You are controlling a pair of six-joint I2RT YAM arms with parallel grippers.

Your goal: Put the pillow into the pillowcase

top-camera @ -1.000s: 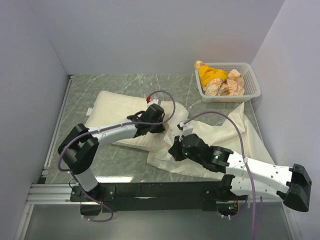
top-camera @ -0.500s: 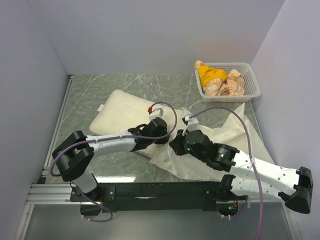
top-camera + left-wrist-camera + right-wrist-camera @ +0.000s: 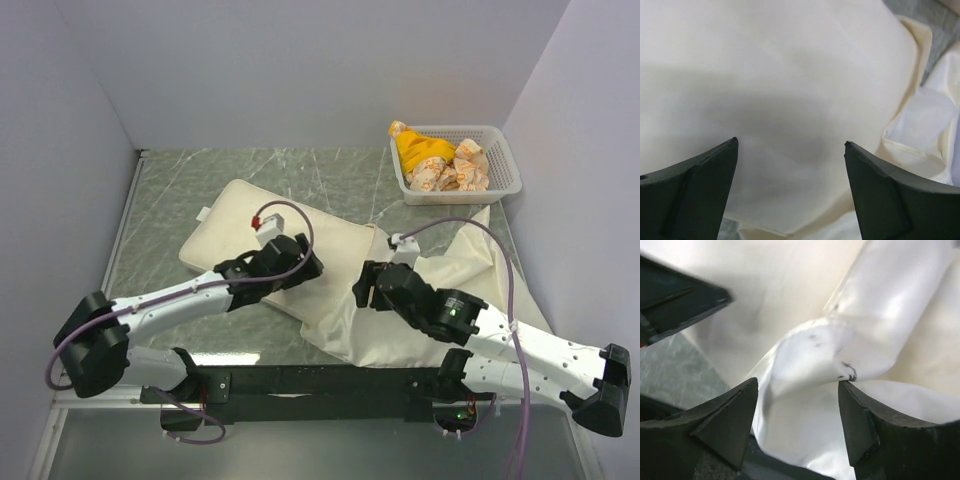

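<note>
Pillow [image 3: 240, 215] — plump, cream, smooth — against limp, wrinkled pillowcase [image 3: 462, 262].

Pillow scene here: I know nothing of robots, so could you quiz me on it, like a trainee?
1. True or false: the pillow is fully inside the pillowcase.
2. Where does the white basket stand? A: far right corner of the table. B: near left corner. C: on the pillow.
3. Fill in: the left gripper above the pillow is ___ (open or shut).
Key: 1 false; 2 A; 3 open.
</note>
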